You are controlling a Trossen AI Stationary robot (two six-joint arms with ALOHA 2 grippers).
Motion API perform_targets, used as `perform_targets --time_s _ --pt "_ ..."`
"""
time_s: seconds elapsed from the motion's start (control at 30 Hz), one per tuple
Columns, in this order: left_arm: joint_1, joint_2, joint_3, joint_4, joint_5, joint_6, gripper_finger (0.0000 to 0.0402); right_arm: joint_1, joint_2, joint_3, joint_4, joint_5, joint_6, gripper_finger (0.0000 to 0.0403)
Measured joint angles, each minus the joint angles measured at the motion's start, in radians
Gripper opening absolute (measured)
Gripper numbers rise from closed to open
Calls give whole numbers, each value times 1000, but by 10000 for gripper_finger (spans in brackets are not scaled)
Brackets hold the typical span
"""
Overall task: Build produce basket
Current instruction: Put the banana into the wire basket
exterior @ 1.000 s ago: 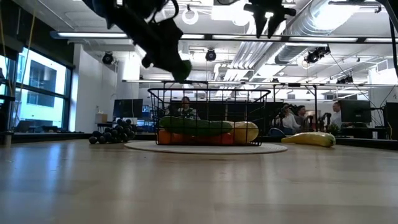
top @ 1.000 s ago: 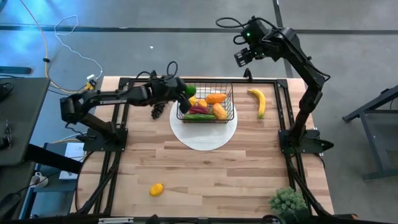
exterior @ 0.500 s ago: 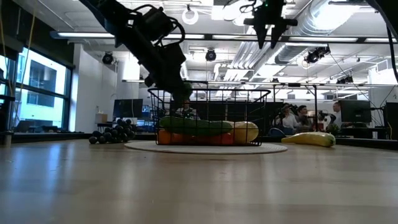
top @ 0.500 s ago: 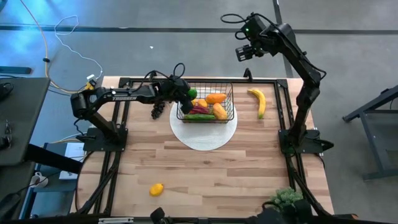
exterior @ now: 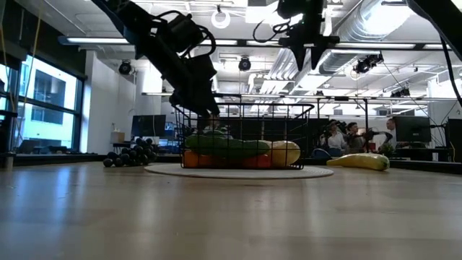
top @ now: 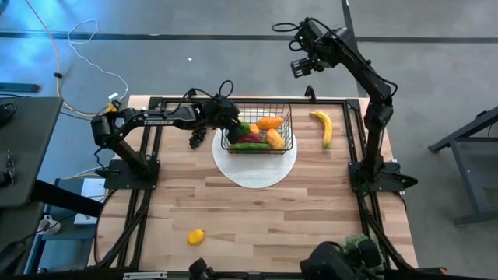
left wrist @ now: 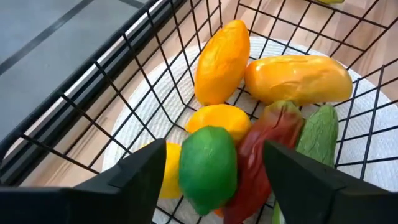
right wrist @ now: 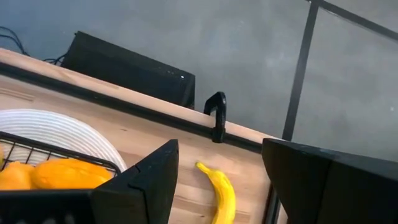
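High view: left tool [top: 231, 124] is reaching over the basket [top: 282, 145] on the white disc [top: 257, 169]; banana [top: 324, 127] is lying beside it on the counter [top: 257, 218].

Left wrist view: fingers [left wrist: 143, 177] are spread wide around a green lime [left wrist: 208, 167] (resting among the produce).

Right wrist view: right tool [right wrist: 221, 171] is hanging partly open, raised above the counter.
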Motion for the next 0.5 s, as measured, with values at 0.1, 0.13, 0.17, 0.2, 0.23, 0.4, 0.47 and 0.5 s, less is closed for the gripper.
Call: perform_targets --time_s 0.1,0.13,0.17,0.2,0.23,0.4,0.47,0.5 --pt "4 0 0 -1 -4 -1 269 5 0 0 0 0 0 213" --pt "5 0 0 0 -5 -1 272 6 0 0 0 2 -2 213" --pt "5 0 0 0 -5 -1 274 8 0 0 0 6 -8 213" --pt "5 0 0 -1 -5 0 275 8 0 0 0 11 -16 213" --pt "5 -2 0 -4 -5 -1 275 8 -1 -3 1 14 -21 213" --pt "5 -7 64 -93 -4 8 274 11 -33 -147 1 19 -22 213" --pt "5 -7 100 -134 -4 22 274 11 -62 -234 0 20 -19 213" --pt "5 -7 117 -148 -4 30 275 11 -76 -276 0 20 -17 213"
